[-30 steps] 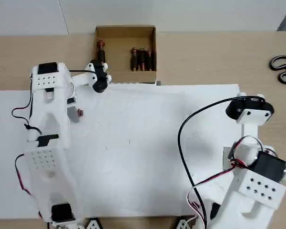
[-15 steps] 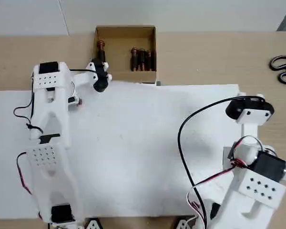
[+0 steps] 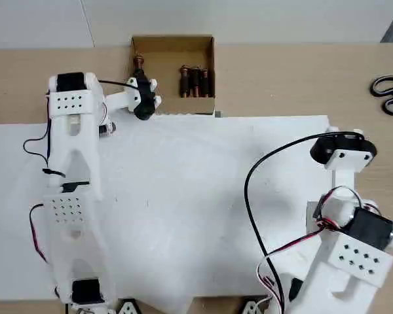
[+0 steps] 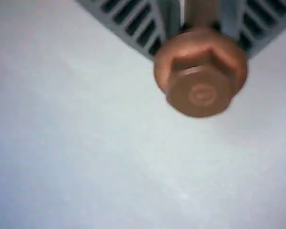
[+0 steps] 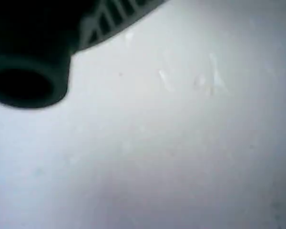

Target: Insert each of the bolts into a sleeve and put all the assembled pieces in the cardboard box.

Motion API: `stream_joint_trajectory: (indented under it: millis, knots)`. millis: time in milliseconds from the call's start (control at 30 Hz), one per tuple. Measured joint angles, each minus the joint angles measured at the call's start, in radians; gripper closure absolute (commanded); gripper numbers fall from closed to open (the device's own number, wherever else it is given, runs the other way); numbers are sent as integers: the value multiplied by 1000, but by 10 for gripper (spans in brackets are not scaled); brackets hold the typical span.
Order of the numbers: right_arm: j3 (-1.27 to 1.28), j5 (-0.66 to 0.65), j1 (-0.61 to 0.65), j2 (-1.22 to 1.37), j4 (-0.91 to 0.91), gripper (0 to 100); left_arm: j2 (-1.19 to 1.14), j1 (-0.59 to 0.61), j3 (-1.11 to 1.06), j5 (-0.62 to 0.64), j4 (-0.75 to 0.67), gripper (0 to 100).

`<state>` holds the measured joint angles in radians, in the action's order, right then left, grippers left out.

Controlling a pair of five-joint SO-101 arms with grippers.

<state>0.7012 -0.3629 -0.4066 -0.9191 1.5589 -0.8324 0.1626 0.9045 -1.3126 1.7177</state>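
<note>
The bolt (image 4: 200,78) sits between fingers (image 4: 128,21) of the left hand (image 4: 200,14); seemingly clamped.

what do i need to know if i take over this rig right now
Left gripper: shut on a copper bolt, head towards the wrist camera, over the white sheet near the cardboard box. Whether a sleeve is on its shank is hidden.
Right gripper: shut on a black sleeve, above the sheet.
Done: four assembled pieces lie in the box, three by its right wall, one by the left.
Left: probably join the held bolt and sleeve, if not already joined, then box that piece.
</note>
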Motion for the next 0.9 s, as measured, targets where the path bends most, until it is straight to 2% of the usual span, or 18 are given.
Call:
stream_joint_trajectory:
  millis: [167, 267, 433, 567, 667, 767, 900]
  knots:
    - [0, 0, 0, 0, 0, 995, 0, -3, 58, 3, 11, 995]
    - [0, 0, 0, 0, 11, 995, 0, -3, 110, 64, 11, 995]
    - [-48, -2, 64, 0, 58, 991, 18, -12, 170, 345, 15, 995]
    - [-118, 26, 149, -3, 77, 994, 129, -37, 170, 560, 17, 995]
    - [-149, 31, 207, -6, 77, 995, 242, -58, 172, 661, 17, 995]
    - [-153, 31, 247, -6, 64, 995, 330, -78, 158, 706, 17, 995]
    - [-183, 32, 256, -6, 44, 995, 439, -94, 153, 792, 17, 995]
